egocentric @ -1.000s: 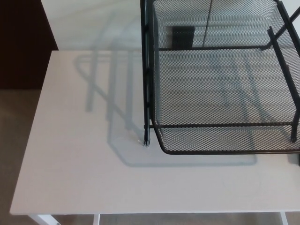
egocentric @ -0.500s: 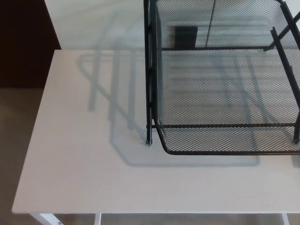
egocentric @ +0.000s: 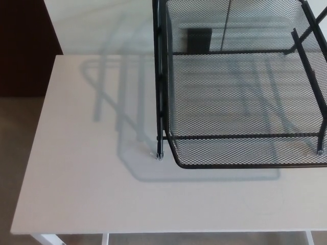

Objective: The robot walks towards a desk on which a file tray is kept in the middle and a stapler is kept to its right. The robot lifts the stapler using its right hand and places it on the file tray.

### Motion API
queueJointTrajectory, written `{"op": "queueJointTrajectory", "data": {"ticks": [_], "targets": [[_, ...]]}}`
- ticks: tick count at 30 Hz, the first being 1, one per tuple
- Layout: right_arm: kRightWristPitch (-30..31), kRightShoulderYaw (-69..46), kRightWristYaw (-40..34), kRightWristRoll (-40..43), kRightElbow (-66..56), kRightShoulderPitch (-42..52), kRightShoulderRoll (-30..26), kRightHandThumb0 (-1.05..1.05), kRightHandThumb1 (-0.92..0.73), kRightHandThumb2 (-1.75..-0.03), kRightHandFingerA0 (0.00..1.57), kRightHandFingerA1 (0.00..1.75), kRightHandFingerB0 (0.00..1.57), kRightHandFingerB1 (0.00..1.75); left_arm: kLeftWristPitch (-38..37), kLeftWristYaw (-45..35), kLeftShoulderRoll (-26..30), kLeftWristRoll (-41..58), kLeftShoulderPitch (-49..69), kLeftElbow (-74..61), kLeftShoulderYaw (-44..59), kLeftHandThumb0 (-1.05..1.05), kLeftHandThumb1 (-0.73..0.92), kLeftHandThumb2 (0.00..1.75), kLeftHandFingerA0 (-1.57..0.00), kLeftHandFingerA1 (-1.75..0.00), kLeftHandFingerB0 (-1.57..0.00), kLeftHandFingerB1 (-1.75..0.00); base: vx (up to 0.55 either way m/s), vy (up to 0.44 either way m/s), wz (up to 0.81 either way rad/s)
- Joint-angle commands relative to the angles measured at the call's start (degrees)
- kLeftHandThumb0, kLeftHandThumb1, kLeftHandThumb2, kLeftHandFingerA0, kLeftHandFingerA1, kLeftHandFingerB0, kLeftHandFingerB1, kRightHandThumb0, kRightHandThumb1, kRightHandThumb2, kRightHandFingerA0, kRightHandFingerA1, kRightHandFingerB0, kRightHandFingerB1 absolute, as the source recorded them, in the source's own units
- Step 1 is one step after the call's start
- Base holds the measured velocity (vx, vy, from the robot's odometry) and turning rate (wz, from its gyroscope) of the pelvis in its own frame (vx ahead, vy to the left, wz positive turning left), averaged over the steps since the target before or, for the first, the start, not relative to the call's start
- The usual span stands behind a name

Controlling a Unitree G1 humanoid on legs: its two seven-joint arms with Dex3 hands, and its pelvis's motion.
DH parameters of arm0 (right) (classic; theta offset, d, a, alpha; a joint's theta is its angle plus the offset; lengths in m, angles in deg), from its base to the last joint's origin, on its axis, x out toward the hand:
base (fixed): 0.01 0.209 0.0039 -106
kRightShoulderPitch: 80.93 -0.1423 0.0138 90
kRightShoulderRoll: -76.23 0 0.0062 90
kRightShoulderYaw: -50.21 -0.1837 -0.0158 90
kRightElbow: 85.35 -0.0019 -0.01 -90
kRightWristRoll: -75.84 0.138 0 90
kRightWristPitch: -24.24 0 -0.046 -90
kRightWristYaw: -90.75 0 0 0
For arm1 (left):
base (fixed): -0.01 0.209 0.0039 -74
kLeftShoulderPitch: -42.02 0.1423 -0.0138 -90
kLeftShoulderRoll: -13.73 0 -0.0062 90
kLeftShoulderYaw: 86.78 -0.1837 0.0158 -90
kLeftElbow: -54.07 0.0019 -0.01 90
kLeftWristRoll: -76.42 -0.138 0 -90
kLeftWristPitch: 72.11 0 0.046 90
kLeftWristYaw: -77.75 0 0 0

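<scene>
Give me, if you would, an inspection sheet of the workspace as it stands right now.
Surface: pale desk, crossed by the tray's shadow.
Job's things: black mesh file tray stands on the desk toward the right, cut off by the picture's edge; nothing shows inside it. The stapler is not in view.
Clutter: nothing seen.
Hands: neither in view.
Cables: nothing seen.
Surroundings: dark furniture at far left; beige floor; white desk leg.

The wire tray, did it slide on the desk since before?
No. The file tray keeps its place relative to the back-left corner of the desk; the whole picture shifted together, so only the camera moved.
</scene>
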State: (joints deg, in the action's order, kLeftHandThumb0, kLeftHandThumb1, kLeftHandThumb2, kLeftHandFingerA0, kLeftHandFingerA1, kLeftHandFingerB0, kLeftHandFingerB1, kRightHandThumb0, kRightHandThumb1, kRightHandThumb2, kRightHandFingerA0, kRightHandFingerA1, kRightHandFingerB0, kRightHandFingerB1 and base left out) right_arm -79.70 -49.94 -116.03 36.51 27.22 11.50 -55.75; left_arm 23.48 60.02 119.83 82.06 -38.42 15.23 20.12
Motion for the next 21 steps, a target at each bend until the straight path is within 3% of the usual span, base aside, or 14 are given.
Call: {"op": "queueJointTrajectory", "data": {"ticks": [1, 2, 3, 4, 7, 8, 9, 10, 11, 12, 14, 15, 19, 21], "targets": [[0.5, -5.7, 1.3, 2.0, -4.2, -0.5, -3.2, -0.51, -0.65, -0.62, 1.00, 1.63, 0.88, 0.92, -1.7, 0.5, 1.6, -0.5, 0.0, 1.0, 0.3, -0.81, 0.72, 1.08, -0.15, -0.55, 0.00, -0.31, 0.00, 0.000, 0.00], [0.0, -6.6, 1.4, 2.3, -5.0, -0.6, -3.4, -0.53, -0.63, -0.63, 0.97, 1.65, 0.87, 0.99, -1.2, 0.6, 1.5, -0.1, -0.2, 1.0, 0.7, -0.86, 0.74, 1.07, -0.13, -0.53, 0.00, -0.26, 0.00, 0.000, 0.00], [-0.5, -8.5, 1.9, 2.6, -8.2, -1.1, -4.0, -0.46, -0.63, -0.72, 0.98, 1.75, 0.73, 1.62, -2.0, 0.8, 2.0, -1.4, -0.4, 1.3, -0.4, -0.80, 0.74, 1.04, -0.13, -0.53, -0.03, -0.38, 0.00, 0.000, 0.00], [-2.1, -9.3, 1.6, 3.1, -9.4, -2.0, -4.0, -0.43, -0.63, -0.76, 0.99, 1.75, 0.76, 1.60, -1.9, 1.7, 2.1, -2.0, -0.8, 1.6, -0.9, -0.39, 0.53, 1.12, 0.00, -0.49, 0.00, -0.51, 0.00, 0.000, 0.00], [0.0, -9.9, 4.4, 2.9, -14.5, -3.9, -3.2, -0.40, -0.61, -0.84, 0.94, 1.75, 0.73, 1.71, -0.8, 2.3, 1.7, -1.2, -1.1, 1.7, -0.5, -0.40, 0.52, 1.10, 0.00, -0.49, 0.00, -0.52, 0.00, 0.000, 0.00], [-0.3, -9.8, 4.7, 3.0, -16.8, -5.1, -2.8, -0.40, -0.61, -0.87, 0.95, 1.75, 0.72, 1.74, -1.1, 2.1, 1.5, -1.1, 0.1, -0.2, -0.4, -0.77, 0.91, 0.69, -0.18, -0.43, -0.05, -0.27, 0.00, 0.000, 0.00], [1.3, -9.7, 6.8, 3.0, -19.5, -5.9, -2.6, -0.45, -0.70, -0.74, 0.97, 1.75, 0.74, 1.74, -0.6, 2.4, 1.4, -1.1, 0.0, -0.4, -0.4, -0.79, 0.73, 1.04, -0.13, -0.51, -0.03, -0.37, 0.00, 0.000, 0.00], [2.1, -8.0, 8.2, 2.2, -23.5, -9.6, -2.3, -0.30, -0.53, -0.77, 0.97, 1.75, 0.80, 1.62, -1.4, 1.6, 1.5, -1.0, 0.1, 0.5, -0.5, -0.77, 0.92, 0.69, -0.14, -0.44, -0.04, -0.27, 0.00, 0.000, 0.00], [1.4, -7.5, 8.1, 2.6, -24.2, -10.9, -1.9, -0.20, -0.44, -0.79, 1.00, 1.71, 0.87, 1.52, -1.4, 1.4, 1.5, -0.8, -0.2, 1.0, -0.3, -0.83, 0.73, 1.07, -0.13, -0.54, 0.00, -0.30, 0.00, 0.000, 0.00], [2.2, -6.2, 9.8, 3.2, -26.4, -13.6, -1.2, -0.26, -0.46, -0.81, 1.19, 1.60, 0.87, 1.34, -0.5, 1.1, 1.5, -0.3, -0.6, 1.3, 0.1, -0.84, 0.73, 1.08, -0.12, -0.53, 0.00, -0.29, 0.00, 0.000, 0.00], [2.2, -4.9, 11.3, 3.8, -28.1, -16.2, 0.1, -0.27, -0.50, -0.65, 1.02, 1.68, 0.93, 1.31, 0.2, 1.8, 1.5, -0.7, -0.4, 0.9, -0.1, -0.40, 0.52, 1.11, -0.01, -0.50, 0.00, -0.52, 0.00, 0.000, 0.00], [2.5, -1.7, 11.8, 2.1, -29.9, -19.9, 1.9, -0.19, -0.45, -0.64, 0.99, 1.64, 0.91, 1.24, -1.2, 1.7, 1.4, -0.4, -0.6, 1.8, 0.1, -0.77, 0.91, 0.69, -0.16, -0.46, -0.03, -0.26, 0.00, 0.000, 0.00], [2.6, 1.7, 15.6, 3.7, -33.0, -23.5, 5.3, -0.18, -0.51, -0.71, 0.95, 1.71, 0.85, 1.38, -2.1, 1.5, 1.3, -0.3, -0.9, 2.7, 0.4, -0.77, 0.91, 0.67, -0.15, -0.43, 0.00, -0.32, 0.00, 0.000, 0.00], [1.5, 4.9, 16.5, 2.7, -34.1, -25.8, 7.7, -0.18, -0.49, -0.87, 0.94, 1.73, 0.79, 1.50, -2.2, 0.9, 1.3, -0.1, -1.1, 3.2, 0.4, -0.85, 0.75, 1.09, -0.07, -0.51, 0.00, -0.25, 0.00, 0.000, 0.00]]}}
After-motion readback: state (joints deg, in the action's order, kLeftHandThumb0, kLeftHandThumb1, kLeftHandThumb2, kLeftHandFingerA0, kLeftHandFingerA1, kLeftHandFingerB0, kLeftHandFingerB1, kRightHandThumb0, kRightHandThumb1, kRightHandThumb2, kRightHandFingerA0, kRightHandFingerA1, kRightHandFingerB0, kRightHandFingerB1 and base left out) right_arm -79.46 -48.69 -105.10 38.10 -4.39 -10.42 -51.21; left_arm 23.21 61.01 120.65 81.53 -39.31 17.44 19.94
